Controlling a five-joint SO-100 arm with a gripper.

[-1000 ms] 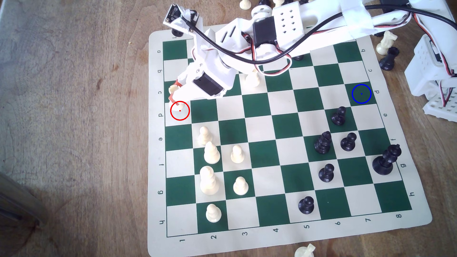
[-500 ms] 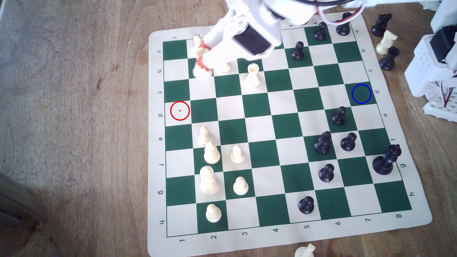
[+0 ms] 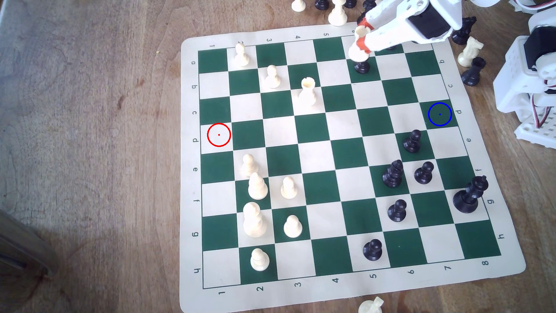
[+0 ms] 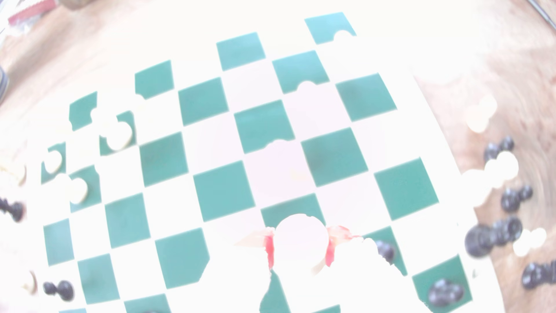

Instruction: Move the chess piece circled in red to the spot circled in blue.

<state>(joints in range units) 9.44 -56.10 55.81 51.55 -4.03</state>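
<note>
In the exterior view my gripper (image 3: 362,36) hangs over the board's far edge, shut on the cream-white rook (image 3: 358,51). The rook is lifted and tilted, its base above a black pawn (image 3: 362,66). Orange pads (image 3: 360,45) press on its waist. In the washed-out wrist view the rook's round base (image 4: 301,240) sits between the red pads (image 4: 270,251). The red-ringed cream square (image 3: 219,134) at the exterior view's left is bare. The blue-ringed dark green square (image 3: 440,114) is bare too, nearer the camera and to the exterior view's right of my gripper.
A second cream rook (image 3: 307,91) and cream pawns (image 3: 272,76) stand at the far left of the board (image 3: 319,186). Black pieces (image 3: 412,141) cluster just below the blue ring. Captured pieces (image 3: 471,60) and the arm's white base (image 3: 529,90) crowd the right.
My gripper has lifted the rook off the red-ringed square and carried it along the board's far edge toward the exterior view's right. The arm now covers only the right end of the far rows.
</note>
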